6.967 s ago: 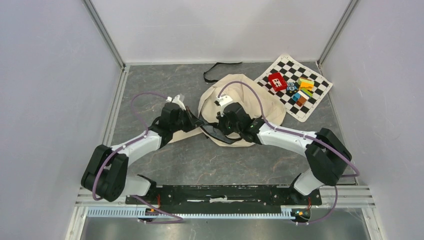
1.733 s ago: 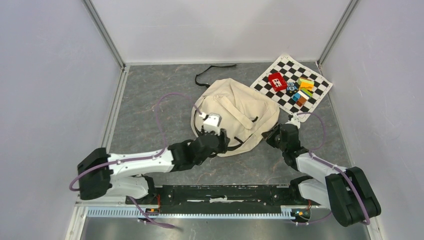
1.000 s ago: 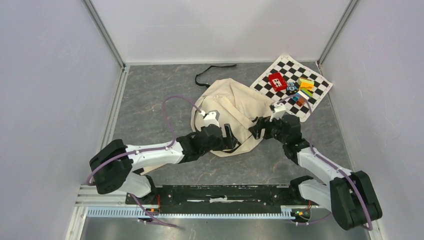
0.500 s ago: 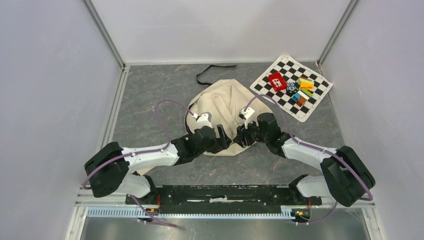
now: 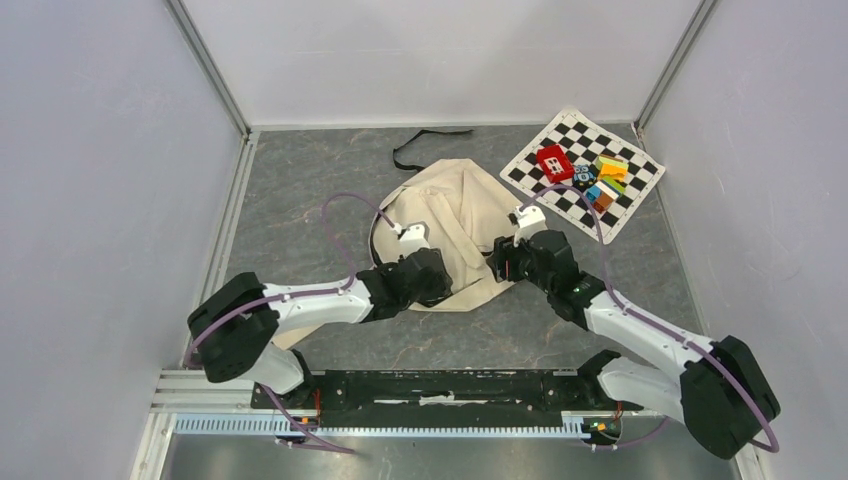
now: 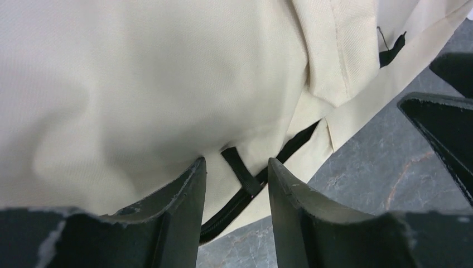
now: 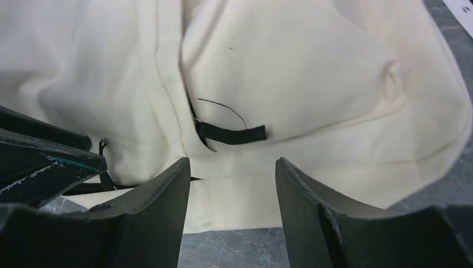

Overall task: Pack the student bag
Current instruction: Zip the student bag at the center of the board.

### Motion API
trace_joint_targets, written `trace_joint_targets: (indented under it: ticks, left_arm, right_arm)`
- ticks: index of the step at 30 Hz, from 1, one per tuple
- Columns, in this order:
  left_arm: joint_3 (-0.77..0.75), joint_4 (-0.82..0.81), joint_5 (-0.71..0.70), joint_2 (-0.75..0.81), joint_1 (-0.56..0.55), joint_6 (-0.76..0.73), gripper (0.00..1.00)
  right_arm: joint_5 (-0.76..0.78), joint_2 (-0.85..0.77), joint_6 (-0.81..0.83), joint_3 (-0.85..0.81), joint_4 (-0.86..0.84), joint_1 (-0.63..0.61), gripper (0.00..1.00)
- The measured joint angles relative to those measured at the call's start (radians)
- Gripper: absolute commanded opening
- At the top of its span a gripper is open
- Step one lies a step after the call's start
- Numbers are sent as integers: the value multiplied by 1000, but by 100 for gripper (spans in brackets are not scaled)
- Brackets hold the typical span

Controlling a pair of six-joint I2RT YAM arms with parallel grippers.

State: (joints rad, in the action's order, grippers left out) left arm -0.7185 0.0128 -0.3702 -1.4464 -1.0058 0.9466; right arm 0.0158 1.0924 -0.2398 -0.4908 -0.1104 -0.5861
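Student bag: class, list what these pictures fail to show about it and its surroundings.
- Top view: the inside of the student bag, covered by its own canvas.
- Top view: its near edge, under the left gripper and right gripper.
- Left wrist view: whether that gripper's fingers touch the black tab between them.
- Top view: coloured pieces on the checkered mat, too small to name.

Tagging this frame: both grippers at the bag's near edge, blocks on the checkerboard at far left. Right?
Wrong side. The checkerboard with the blocks lies at the far right, not the far left; the top view shows it. The rest holds: the left gripper and the right gripper are both at the near edge of the bag.
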Motion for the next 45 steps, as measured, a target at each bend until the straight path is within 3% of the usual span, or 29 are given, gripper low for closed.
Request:
trace_joint_targets:
  ticks: [6,14,18,21,25,34,45]
  left_arm:
    - [-98,43,-26,-87,-9,-19,48]
    - [-164,111,-43,-182,-14,-18,27]
    - [-174,122,-47,-213,-20,-16,3]
    - [-179,127,-50,-230,-25,-16,2]
    - [-166,122,-90,-203,-53,-17,2]
    - [33,-80,-103,42,-89,-28,2]
    - [67,-220,-66,48,-90,-63,2]
  right_arm:
    - [119,-67,-68,47,31,0,63]
    - [195,-128,-106,88,61,0,63]
    - [217,-151,-116,94,63,0,66]
    - [240,-165,-133,101,67,0,79]
    - [284,-172,-183,113,85,5,88]
    - [136,-147,-367,204,53,212,88]
    - [-82,-43,-633,296,-177,243,84]
